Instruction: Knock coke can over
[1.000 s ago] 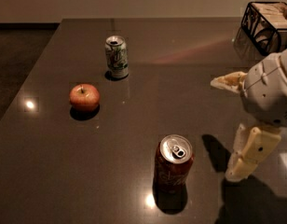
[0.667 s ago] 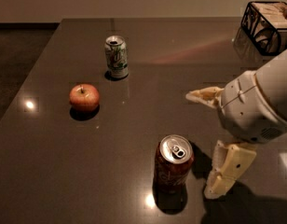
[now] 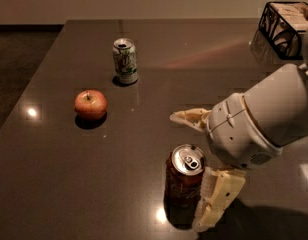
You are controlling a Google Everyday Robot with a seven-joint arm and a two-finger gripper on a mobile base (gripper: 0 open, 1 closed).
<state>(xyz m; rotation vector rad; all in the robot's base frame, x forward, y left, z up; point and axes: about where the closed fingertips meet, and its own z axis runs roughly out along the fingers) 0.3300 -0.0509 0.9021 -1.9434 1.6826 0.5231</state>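
Our gripper (image 3: 188,170) had swung in from the right since a second ago, fingers (image 3: 216,204) spread wide apart, the near one right up beside the coke can (image 3: 181,189). The can still stood upright near the tabletop's (image 3: 144,149) near edge, so we figured the shove was about due.

Coke can (image 3: 183,190) dark red, upright, silver top; spread tool (image 3: 186,172) straddles it, maybe touching.

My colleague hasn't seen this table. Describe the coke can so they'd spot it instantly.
On the dark table, look near the front edge, where the gripper hangs with jaws open. The coke can stands upright there beside the lower jaw: dark red, silver top, unlike the white-and-green can and apple farther back.
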